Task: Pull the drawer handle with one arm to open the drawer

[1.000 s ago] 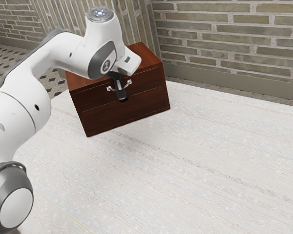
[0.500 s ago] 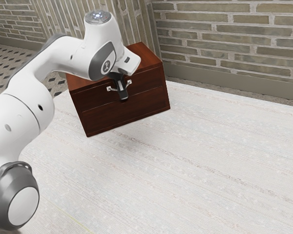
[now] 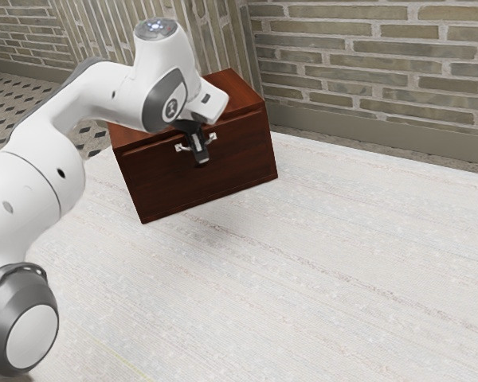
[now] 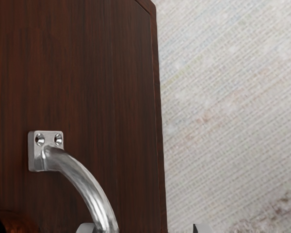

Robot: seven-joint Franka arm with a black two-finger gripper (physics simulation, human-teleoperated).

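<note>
Shifted slightly, the arm (image 3: 95,87) holds its gripper (image 3: 199,151) at the drawer handle (image 4: 73,174); grip state unclear.

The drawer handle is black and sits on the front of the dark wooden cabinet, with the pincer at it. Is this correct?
Not quite. The drawer handle is shiny silver, not black; the wrist view shows this plainly. The rest holds: it sits on the front of the dark wooden cabinet, with the pincer at it.

Table (image 3: 342,263) open in front of cabinet (image 3: 223,171); brick wall (image 3: 366,56) near behind it.
</note>
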